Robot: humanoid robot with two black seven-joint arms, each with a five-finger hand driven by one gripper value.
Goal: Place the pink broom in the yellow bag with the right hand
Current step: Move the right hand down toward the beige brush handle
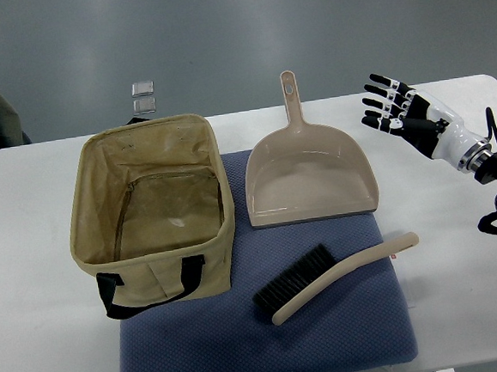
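Observation:
The pale pink broom (342, 276) with black bristles lies on the blue mat (269, 339), handle pointing right. The yellowish-tan bag (151, 209) with black handles stands open at the mat's left, and its inside looks empty. My right hand (397, 105) hovers at the right, above and to the right of the dustpan, fingers spread and holding nothing. It is well apart from the broom. The left arm does not show.
A pink dustpan (308, 177) lies on the mat behind the broom, handle pointing away. The white table (37, 340) runs under everything. Two small clear squares (143, 96) lie on the floor beyond the table's far edge.

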